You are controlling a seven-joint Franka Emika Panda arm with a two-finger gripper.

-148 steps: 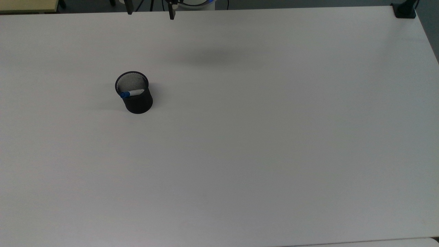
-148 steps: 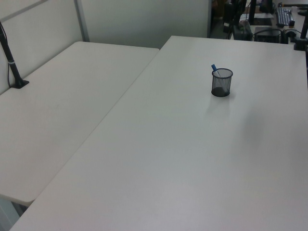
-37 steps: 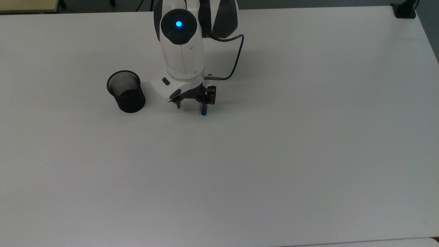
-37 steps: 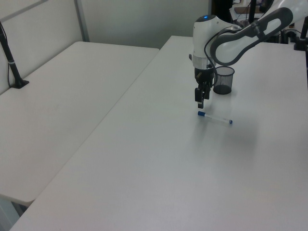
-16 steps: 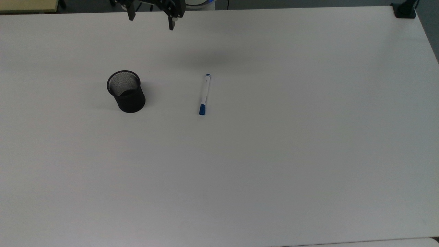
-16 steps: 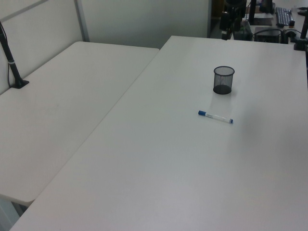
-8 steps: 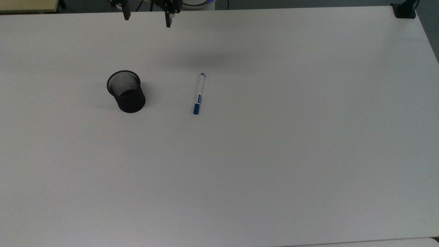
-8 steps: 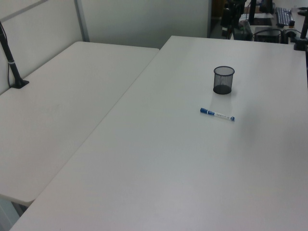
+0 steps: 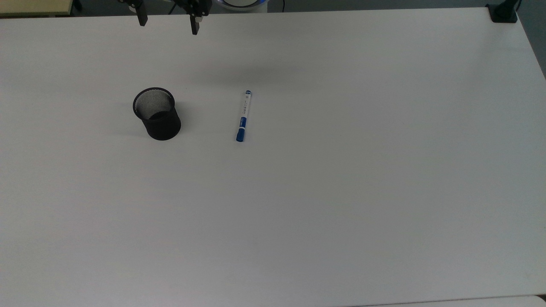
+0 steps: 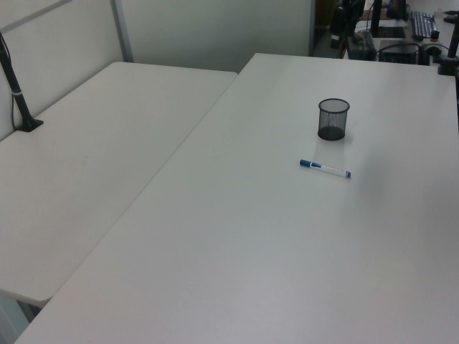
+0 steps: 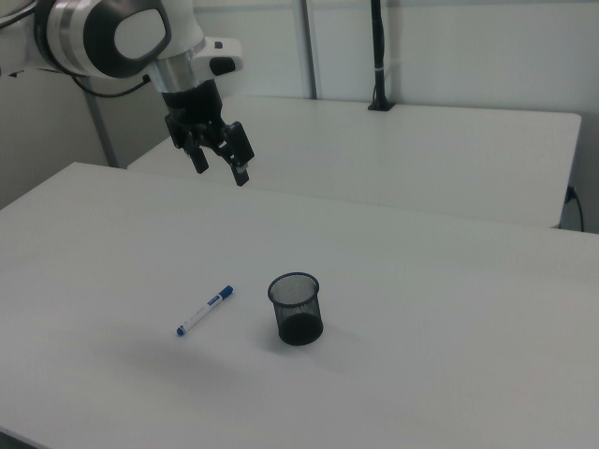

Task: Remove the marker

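White-barrelled marker lies flat on the table, having rolled slightly toward the mesh cup. Gripper has withdrawn high, fingers spread, empty. Removal appears complete.

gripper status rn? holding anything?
Gripper: jaws open, holding nothing, raised above the table. Marker lies flat beside the mesh cup.

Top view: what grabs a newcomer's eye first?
The marker, lying flat on the bare white table, its blue cap toward the top view's bottom. The black mesh cup stands upright to the top view's left of it, apart from it. The gripper hangs open at the table's far edge, holding nothing.
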